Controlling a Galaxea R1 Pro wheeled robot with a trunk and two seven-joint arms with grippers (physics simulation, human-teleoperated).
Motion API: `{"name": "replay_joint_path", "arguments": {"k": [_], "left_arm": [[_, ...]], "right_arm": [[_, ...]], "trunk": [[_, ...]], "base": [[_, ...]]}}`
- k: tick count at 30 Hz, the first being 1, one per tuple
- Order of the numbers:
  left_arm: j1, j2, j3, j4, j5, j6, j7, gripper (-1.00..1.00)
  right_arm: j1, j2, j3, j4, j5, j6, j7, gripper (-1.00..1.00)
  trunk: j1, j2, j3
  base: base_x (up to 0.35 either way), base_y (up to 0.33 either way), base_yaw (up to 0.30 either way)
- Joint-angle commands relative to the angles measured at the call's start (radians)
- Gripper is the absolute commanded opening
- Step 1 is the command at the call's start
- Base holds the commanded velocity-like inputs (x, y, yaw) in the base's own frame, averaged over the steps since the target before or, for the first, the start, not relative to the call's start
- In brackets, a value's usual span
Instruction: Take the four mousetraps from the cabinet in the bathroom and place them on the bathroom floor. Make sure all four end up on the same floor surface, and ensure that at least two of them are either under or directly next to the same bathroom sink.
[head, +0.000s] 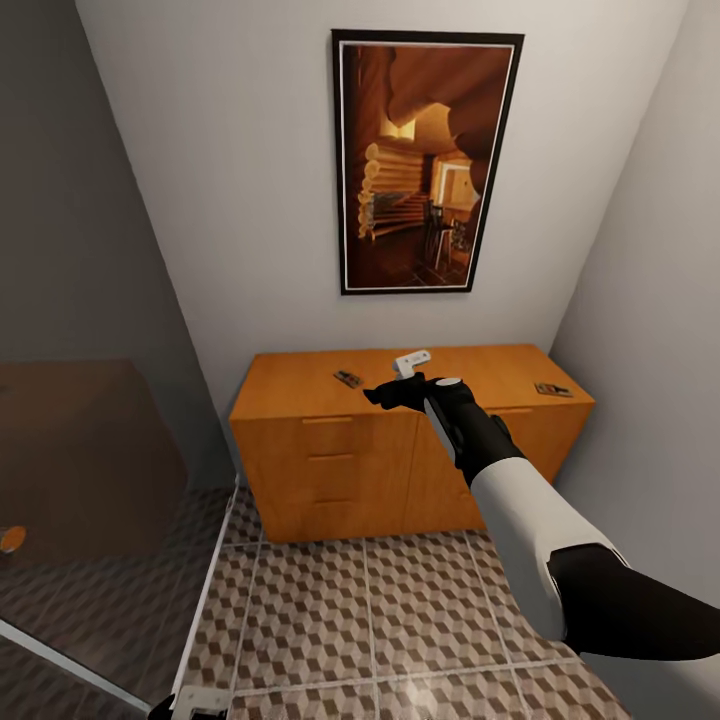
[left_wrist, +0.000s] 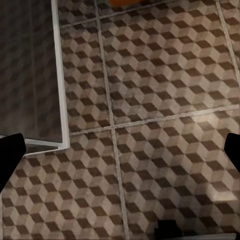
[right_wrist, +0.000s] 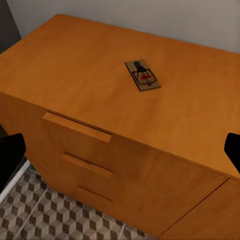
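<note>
Across the middle of the head view we see the orange-tan cabinet (head: 330, 450) against the white wall, under a framed picture (head: 427, 160) at upper centre. Two mousetraps lie on its top: one (head: 348, 378) left of centre, another (head: 552, 389) near the right end. Our right gripper (head: 392, 392) reaches in from the lower right and hangs over the cabinet's front edge, just right of the left trap; we cannot tell from here how its fingers stand. Something small and white (head: 411, 362) sits just above it. Cube-patterned bathroom floor (head: 400, 620) fills the bottom.

Left wrist view next: tiles (left_wrist: 165, 75) everywhere, a pale frame edge (left_wrist: 61, 75) at left, and our dark fingertips (left_wrist: 10, 150) spread wide at both side edges, nothing between them.

Right wrist view: one mousetrap (right_wrist: 143, 75) lies upper centre on the cabinet top (right_wrist: 75, 55), drawer handles (right_wrist: 76, 127) below, fingertips (right_wrist: 10, 155) spread wide, empty.
</note>
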Motion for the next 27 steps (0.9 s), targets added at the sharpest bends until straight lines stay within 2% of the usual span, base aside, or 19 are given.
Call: {"name": "replay_joint_path", "arguments": {"k": [1, 17, 27], "left_arm": [[-0.001, -0.001, -0.009, 0.003, 0.005, -0.005, 0.002, 1.00], [0.000, -0.001, -0.009, 0.003, 0.005, -0.002, 0.002, 1.00], [0.000, -0.001, -0.009, 0.003, 0.005, -0.002, 0.002, 1.00]], "right_arm": [[-0.001, 0.000, -0.001, -0.002, 0.011, 0.004, 0.006, 1.00], [-0.001, 0.000, -0.001, -0.002, 0.012, 0.004, 0.006, 1.00], [-0.001, 0.000, -0.001, -0.002, 0.012, 0.004, 0.006, 1.00]], "trunk": [[0.001, -0.002, -0.004], [0.001, -0.002, -0.029], [0.001, -0.002, -0.046]], "base": [[0.000, 0.000, 0.000], [0.018, 0.000, 0.000], [0.233, 0.000, 0.000]]}}
